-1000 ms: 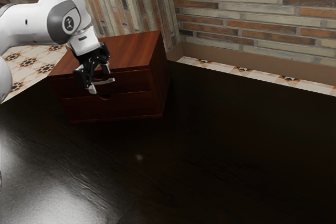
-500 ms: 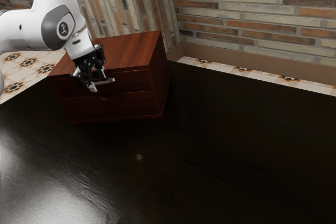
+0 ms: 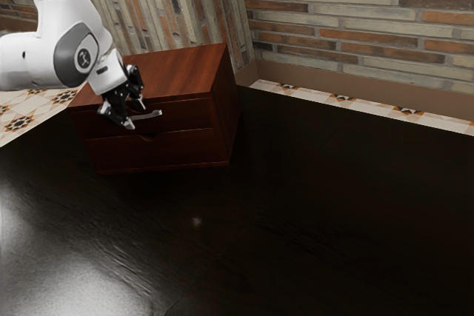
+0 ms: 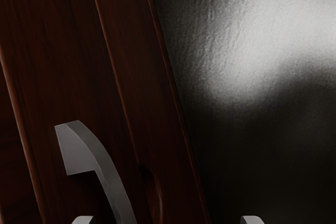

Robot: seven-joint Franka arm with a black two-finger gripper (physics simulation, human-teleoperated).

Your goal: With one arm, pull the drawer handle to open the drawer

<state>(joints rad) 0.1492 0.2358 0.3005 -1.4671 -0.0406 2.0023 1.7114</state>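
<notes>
A dark red wooden cabinet with two drawers stands at the back left of the black table. The upper drawer carries a curved grey handle; both drawer fronts sit flush with the cabinet. My black gripper hangs in front of the upper drawer, at the end of the handle nearer the exterior view's left, with its fingers open. In the wrist view the grey handle lies close beside one fingertip, and the other fingertip stands far from it over the table. A shallow notch marks the lower drawer's edge.
The glossy black tabletop stretches wide to the exterior view's right and front of the cabinet. A brick wall with a brown skirting runs behind. Patterned tile floor shows at the left behind my white arm.
My arm has drawn back toward the exterior view's left and the hand has tilted, shifting slightly left and down along the drawer front. The handle and drawer stay where they were.
</notes>
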